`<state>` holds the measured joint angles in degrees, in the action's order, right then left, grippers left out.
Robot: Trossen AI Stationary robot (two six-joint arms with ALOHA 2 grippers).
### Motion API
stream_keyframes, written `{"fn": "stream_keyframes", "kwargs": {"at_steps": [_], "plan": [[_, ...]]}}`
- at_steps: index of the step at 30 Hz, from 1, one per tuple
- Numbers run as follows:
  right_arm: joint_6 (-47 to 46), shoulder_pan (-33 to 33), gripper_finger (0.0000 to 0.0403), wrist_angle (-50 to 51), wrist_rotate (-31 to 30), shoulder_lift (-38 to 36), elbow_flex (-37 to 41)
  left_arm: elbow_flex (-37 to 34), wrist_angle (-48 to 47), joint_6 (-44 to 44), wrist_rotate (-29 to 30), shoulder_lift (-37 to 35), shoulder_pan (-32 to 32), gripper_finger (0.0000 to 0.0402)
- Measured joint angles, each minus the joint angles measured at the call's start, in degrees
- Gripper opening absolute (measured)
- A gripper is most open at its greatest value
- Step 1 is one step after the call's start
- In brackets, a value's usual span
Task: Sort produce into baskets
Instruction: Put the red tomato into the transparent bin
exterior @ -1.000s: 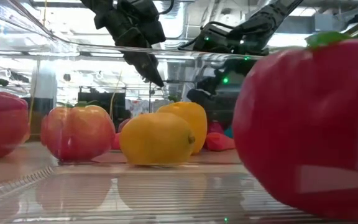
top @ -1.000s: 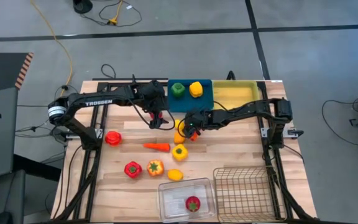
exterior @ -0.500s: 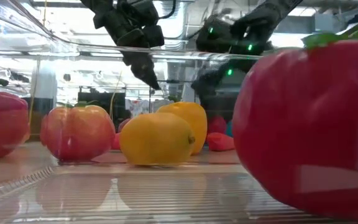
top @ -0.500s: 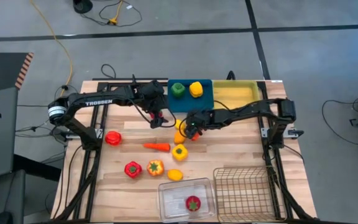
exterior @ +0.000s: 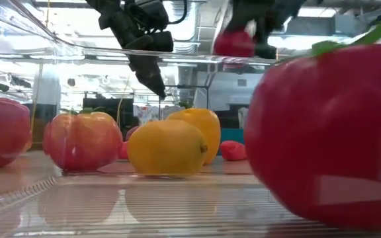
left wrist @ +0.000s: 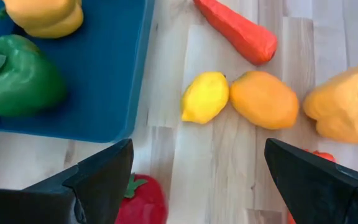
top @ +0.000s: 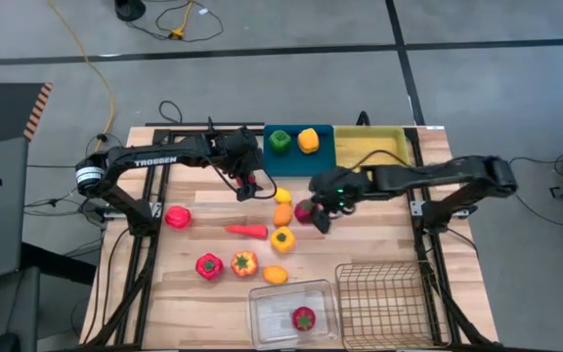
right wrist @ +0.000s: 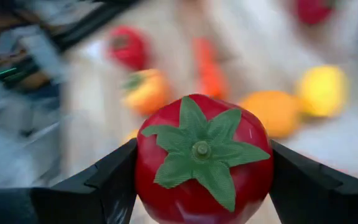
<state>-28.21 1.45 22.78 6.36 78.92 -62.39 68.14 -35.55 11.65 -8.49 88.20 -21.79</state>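
My right gripper is shut on a round red fruit with a green leaf cap, held above the table's middle; the low view shows the fruit high up. My left gripper hangs open by the blue tray's near left corner, above another red fruit on the table. The blue tray holds a green pepper and a yellow pepper. A lemon, an orange and a carrot lie on the wood. My right gripper pinches the red fruit between its two fingers, one on each opposite side. The leaf cap faces back toward the wrist. The fingers slant down from the table's right side. The fruit is lifted clear of the table.
A yellow tray sits beside the blue one at the far edge. At the near edge, a clear bin holds one red fruit beside a wire basket. Several peppers and a lemon lie left of the middle.
My right gripper has risen and drawn a little toward the table's right edge, tipping up from steeply downward. The red fruit has gone up with it, lifted clear of the table from beside the lemon and orange.
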Motion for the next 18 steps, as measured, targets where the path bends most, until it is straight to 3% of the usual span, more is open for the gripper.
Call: {"fn": "stream_keyframes", "kwargs": {"at_steps": [6, 13, 18], "plan": [[1.71, 9.25, 0.0319, 0.54, 7.44, -4.0, -0.02, 0.0, 0.04, -0.78, -0.07, 0.0, 0.73, 0.035], [-0.24, 20.06, 0.0319, -1.16, 7.2, -0.62, -0.02, 0.0, 0.09, -0.91, -0.14, 0.0, 1.99, 0.035], [-1.7, 23.57, 0.0319, -7.47, 6.92, 4.84, -0.02, 0.0, 0.2, -0.96, -0.17, 0.0, 3.04, 0.035]]}}
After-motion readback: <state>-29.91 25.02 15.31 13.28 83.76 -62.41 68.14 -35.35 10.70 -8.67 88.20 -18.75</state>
